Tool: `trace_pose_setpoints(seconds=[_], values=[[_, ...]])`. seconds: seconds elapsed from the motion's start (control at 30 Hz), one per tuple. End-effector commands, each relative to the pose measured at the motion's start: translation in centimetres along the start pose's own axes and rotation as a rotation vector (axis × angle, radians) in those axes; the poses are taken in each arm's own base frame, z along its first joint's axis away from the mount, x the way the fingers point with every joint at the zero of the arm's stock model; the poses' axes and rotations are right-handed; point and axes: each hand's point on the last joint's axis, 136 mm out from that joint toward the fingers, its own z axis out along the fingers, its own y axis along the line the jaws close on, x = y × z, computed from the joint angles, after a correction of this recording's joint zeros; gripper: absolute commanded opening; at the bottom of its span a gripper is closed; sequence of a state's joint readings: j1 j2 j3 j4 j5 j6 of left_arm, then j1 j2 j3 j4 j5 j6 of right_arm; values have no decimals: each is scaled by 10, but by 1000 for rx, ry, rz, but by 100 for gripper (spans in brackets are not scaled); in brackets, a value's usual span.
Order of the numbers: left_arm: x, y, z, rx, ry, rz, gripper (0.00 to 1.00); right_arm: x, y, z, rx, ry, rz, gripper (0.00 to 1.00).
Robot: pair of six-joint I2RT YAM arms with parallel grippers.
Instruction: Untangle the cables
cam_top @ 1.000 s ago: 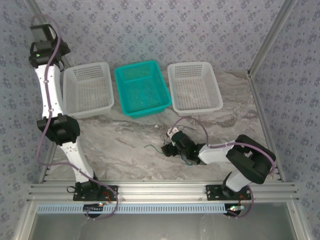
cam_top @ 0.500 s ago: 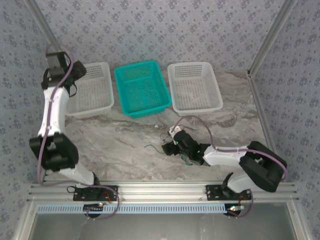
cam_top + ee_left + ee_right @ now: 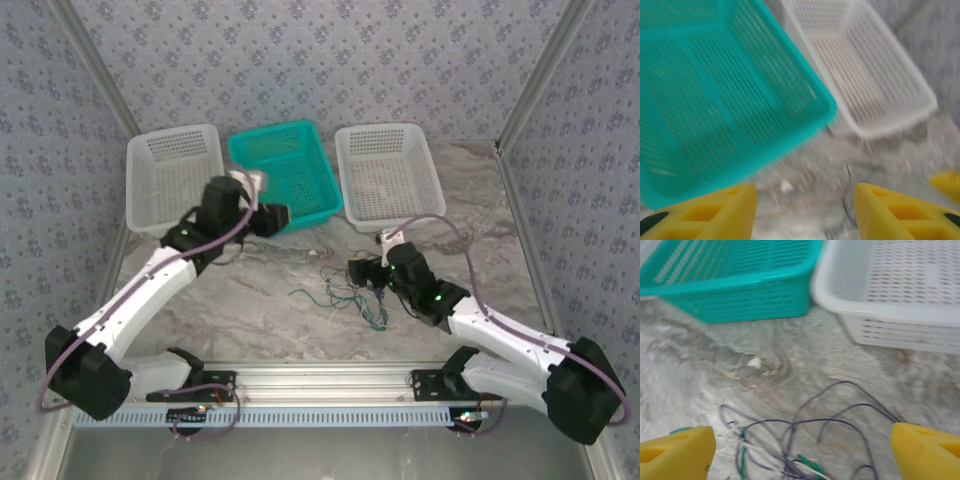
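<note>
The left gripper's yellow fingers (image 3: 705,212) are spread, with nothing between them. The gap frames blurred marble, the near corner of the teal basket (image 3: 825,102) at upper left and a white basket (image 3: 890,125) at upper right. In the overhead view the left gripper (image 3: 278,218) hangs just in front of the teal basket, left of centre. It looks placed to come at the tangle from the upper left, as a second hand for pulling strands apart.

The cables (image 3: 340,295) lie loose on the table (image 3: 250,290) at the middle of the overhead frame, below the row of baskets and apart from them. They are thin green, dark and pale wires looped over one another — not yet separated. The baskets along the top are probably there to take each wire once it is free.

Just right of the tangle sits the right gripper (image 3: 357,272). Its fingers (image 3: 675,450) are spread wide at the lower corners of the right wrist view, with dark loops and green ends lying on the marble between them. They pinch nothing — they seem held wide to straddle the knot before closing on one strand. Whether they touch a wire I cannot tell.
</note>
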State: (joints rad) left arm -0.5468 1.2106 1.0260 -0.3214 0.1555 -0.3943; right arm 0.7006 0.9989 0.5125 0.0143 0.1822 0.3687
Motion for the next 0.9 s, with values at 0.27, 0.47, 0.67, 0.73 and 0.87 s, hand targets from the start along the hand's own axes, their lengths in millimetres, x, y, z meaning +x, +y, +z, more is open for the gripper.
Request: trace_pose_setpoints(seconds=[0.27,0.47,0.67,0.73,0.87], values=[[158,-37,71,228,505,-6,51,33,-24,5,40,161,162,90],[179,-32,102,242,555,-18,47,37,-23,7,41,179,167,90],[192,-27,122,242,583,-30,38,38,-23,6,45,183,175,90],[197,-23,126,223,600,-33,28,38,-24,6,49,182,172,90],[195,-25,125,235,583,-42,6,37,-24,6,53,180,164,90]])
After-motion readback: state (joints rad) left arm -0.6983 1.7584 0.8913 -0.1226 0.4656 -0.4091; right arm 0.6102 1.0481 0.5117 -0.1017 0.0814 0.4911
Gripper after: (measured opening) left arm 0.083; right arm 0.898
